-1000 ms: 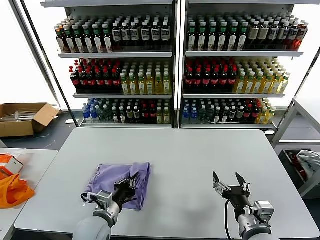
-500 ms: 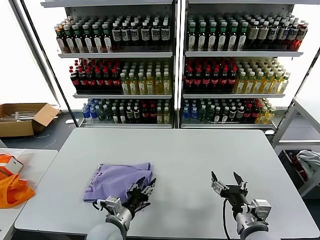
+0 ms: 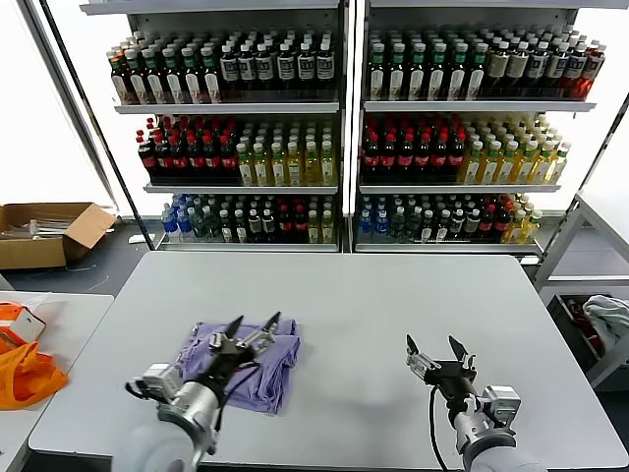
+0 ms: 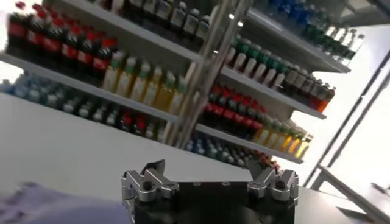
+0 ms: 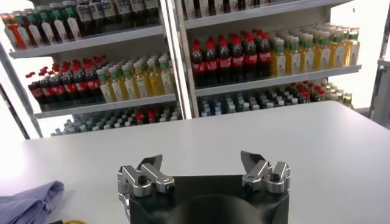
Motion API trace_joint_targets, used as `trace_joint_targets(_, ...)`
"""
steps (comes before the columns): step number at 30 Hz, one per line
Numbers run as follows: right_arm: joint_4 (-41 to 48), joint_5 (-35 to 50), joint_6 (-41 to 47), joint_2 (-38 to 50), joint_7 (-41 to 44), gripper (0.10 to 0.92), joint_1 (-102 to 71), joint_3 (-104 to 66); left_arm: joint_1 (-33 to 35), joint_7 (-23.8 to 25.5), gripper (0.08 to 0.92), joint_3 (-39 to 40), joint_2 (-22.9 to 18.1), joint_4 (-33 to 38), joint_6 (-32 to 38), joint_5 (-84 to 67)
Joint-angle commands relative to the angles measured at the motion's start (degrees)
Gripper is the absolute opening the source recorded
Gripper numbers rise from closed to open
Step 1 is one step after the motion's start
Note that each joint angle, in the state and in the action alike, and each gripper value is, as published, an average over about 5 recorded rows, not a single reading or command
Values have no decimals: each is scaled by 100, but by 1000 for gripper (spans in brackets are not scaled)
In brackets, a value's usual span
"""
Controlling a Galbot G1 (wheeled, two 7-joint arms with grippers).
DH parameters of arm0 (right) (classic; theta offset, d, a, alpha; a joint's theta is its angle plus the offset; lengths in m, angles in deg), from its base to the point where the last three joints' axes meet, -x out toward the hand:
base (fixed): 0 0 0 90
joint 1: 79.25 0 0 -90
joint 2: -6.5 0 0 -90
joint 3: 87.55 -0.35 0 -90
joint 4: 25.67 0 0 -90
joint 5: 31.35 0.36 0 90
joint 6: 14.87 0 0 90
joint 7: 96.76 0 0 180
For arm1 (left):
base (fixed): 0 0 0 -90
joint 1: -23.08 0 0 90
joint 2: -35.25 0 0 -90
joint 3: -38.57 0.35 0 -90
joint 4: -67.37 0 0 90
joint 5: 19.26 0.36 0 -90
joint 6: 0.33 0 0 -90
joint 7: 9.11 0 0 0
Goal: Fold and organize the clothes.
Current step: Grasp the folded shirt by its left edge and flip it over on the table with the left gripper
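Behind your grey bench (image 3: 393, 295) stand two shelving racks (image 3: 344, 128) packed with bottled drinks, and they are well back from the work. You have just let go: half a second ago your left hand (image 3: 252, 328) was low at the T-shirt's near right corner, fingers drawn in over the cloth, and now it is lifted above the garment with the jaws spread wide and nothing between them. The lavender T-shirt (image 3: 270, 362) lies bunched into a rough folded block on the bench's left half, nearer the front edge than the racks, its right side doubled over and a little uneven. I judge that a fold has been laid and released; the bundle still looks loose, so some squaring up probably remains. Your right hand (image 3: 429, 347) hovers over the bench's right half, fingers fully apart and empty, well clear of the shirt. Bare bench lies between the two hands and behind the shirt, so you have room there. An orange bag (image 3: 25, 374) sits on the side table beyond the bench's left edge.
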State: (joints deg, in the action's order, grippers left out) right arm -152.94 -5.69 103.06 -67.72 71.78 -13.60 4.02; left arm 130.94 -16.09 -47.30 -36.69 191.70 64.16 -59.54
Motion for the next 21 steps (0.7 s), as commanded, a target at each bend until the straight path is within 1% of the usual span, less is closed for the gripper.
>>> trace_joint_targets(1,49,52,16,39,-6,823,95,33,181,266,822,-1499,875,-750,504,1051)
trace_joint_targets(4,24,72,23,78,-10,823,88,6,224,256,823,-1464,837,-940,521,978)
trace_joint_targets(12,-93,81,50,111,-29,823,2,-40,298,510,822,-1272,694,-1249,455,783)
trace_joint_targets(21,-170,63,53,90,-40,823,-88,-37,240,530,822,-1163,596,-1594,284,213)
